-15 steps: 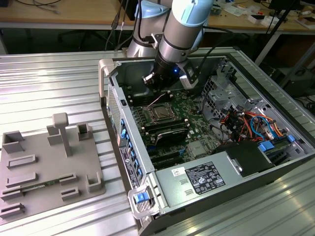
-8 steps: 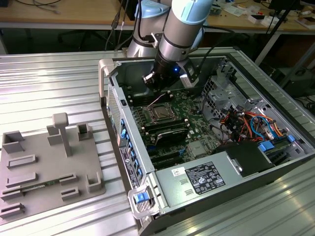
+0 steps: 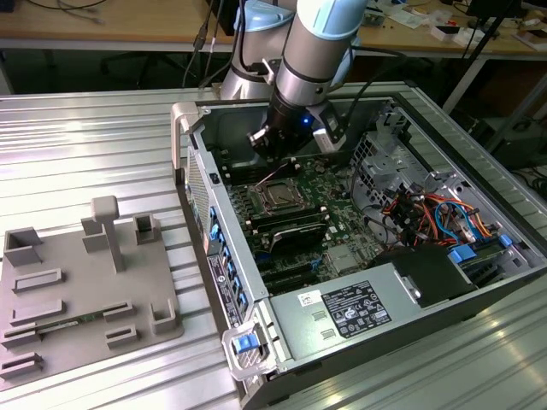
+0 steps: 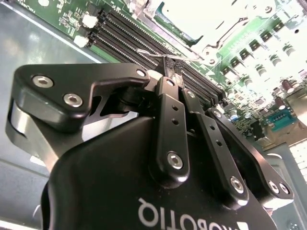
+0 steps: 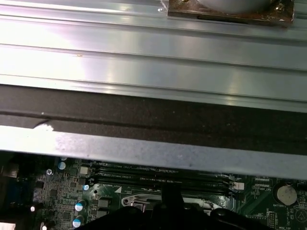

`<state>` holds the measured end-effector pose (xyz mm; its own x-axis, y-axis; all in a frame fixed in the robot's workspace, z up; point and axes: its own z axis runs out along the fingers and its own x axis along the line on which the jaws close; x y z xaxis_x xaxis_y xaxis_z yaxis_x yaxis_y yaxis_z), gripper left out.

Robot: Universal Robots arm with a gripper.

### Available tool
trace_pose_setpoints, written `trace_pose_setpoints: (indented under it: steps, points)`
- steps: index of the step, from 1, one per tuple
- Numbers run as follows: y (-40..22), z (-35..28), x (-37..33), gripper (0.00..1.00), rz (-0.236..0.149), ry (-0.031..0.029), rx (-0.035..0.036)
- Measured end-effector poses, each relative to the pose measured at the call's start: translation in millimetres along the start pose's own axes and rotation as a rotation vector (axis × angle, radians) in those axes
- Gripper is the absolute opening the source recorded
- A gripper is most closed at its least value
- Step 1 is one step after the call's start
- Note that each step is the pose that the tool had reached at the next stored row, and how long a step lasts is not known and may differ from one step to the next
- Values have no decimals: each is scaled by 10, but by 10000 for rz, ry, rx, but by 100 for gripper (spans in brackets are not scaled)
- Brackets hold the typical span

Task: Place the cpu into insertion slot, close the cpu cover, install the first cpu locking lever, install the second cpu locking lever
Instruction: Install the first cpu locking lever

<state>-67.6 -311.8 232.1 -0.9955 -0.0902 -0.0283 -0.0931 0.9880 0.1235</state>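
Closest to the lens in the second wrist view is the black gripper (image 4: 169, 66), its linked fingers (image 4: 169, 110) drawn tightly together into a narrow point. The tips meet a thin silvery locking lever (image 4: 148, 52) that crosses just in front of them; whether the wire is actually pinched between them cannot be told. Beyond the tips lie long black memory slots (image 4: 129, 28) on the green motherboard (image 4: 72, 19), with a bright, glaring metal surface further back. In the first wrist view the dark end of the gripper (image 5: 170, 189) points down at the motherboard (image 5: 62, 191) beside the memory slots (image 5: 158, 176), with silvery socket metalwork on either side of it. A grey case wall (image 5: 144, 148) and the ribbed metal table (image 5: 144, 57) lie behind. In the exterior view the arm reaches down into an open computer case (image 3: 231, 273) lying on the table (image 3: 102, 145). The gripper (image 3: 282, 162) hangs just above the far edge of the insertion slot (image 3: 278, 199) — a small square socket near the middle of the motherboard (image 3: 342, 205). The cpu cover (image 3: 261, 198) lies flat over the slot as a silvery frame, and a thin wire slants up from the socket toward the gripper. A dark square shows in the cover's cut-out; whether it is the cpu cannot be told. A grey-labelled power-supply box (image 3: 342, 312) sits at the near end of the case, and a grey fixture plate (image 3: 77, 299) rests on the table at the exterior view's left, well apart.
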Motion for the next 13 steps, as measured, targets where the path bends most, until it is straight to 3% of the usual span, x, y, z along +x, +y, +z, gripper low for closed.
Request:
trace_pose_setpoints:
  steps: [3, 8, 13]
  points:
    - [-9, -10, 1, 11, 1, 8, 84]
    - [-7, -1, -4, 11, -2, 9, 90]
    - [0, 43, -61, 11, -2, 9, 90]
